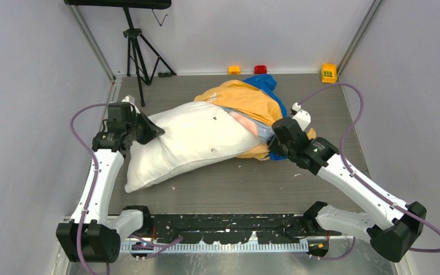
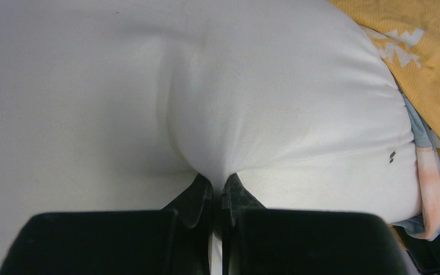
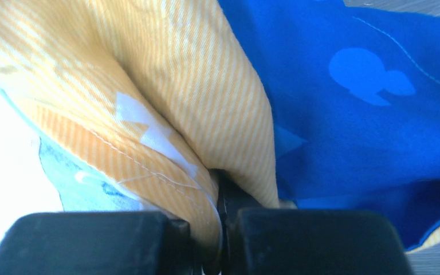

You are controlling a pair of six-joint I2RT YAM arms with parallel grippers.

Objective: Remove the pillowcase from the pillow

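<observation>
though half hidden in the pillowcase [image 1: 246,98], pillow [image 1: 189,143] tight in left gripper [image 2: 219,183], pillowcase fold in right gripper [image 3: 222,195]

The left arm [image 1: 99,179] and right arm [image 1: 356,182] have white link shells and black joint housings. A purple cable [image 1: 73,121] runs along each. The left claw [image 2: 217,188] and right claw [image 3: 220,189] are matte black, with wide blocky mounts behind the fingers [image 2: 196,199].

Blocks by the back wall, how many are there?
3: an orange block and a red block side by side mid-wall, a yellow block near the far right corner. The pillowcase may hide more.
</observation>
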